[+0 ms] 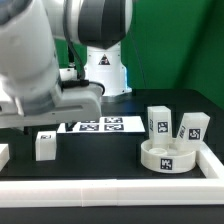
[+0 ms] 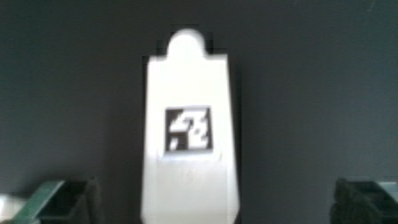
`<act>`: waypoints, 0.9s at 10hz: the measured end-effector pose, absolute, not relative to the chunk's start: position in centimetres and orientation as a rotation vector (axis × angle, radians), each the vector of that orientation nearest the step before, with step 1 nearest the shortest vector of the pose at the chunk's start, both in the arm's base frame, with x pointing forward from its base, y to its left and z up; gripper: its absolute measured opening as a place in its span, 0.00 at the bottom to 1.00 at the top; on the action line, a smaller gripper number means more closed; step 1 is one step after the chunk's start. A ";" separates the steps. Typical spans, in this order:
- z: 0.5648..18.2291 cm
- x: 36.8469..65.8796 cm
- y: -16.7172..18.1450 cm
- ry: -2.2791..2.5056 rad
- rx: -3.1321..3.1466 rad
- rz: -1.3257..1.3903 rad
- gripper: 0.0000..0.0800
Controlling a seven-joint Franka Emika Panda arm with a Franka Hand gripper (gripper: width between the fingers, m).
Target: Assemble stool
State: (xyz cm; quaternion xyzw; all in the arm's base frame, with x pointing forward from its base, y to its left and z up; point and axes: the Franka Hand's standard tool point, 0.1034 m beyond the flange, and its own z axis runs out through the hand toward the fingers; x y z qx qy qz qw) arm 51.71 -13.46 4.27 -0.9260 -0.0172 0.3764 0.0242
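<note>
In the wrist view a long white leg block with a black-and-white tag and a small peg at its far end lies between my fingertips, with dark gaps on both sides. My gripper is open and touches nothing. In the exterior view the arm's hand hangs over a tagged leg block at the left; the dark fingertips show below the hand. The round ring seat lies at the right. Two more leg blocks stand in it.
The marker board lies flat mid-table in front of the robot base. A long white border rail runs along the front and up the right side. Another white piece shows at the left edge.
</note>
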 end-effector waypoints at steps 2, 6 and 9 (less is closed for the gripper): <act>3.7 51.7 -13.2 -0.058 -2.847 1.202 0.81; 3.5 51.5 -13.4 -0.046 -2.845 1.207 0.81; 2.1 50.7 -13.7 -0.038 -2.840 1.223 0.81</act>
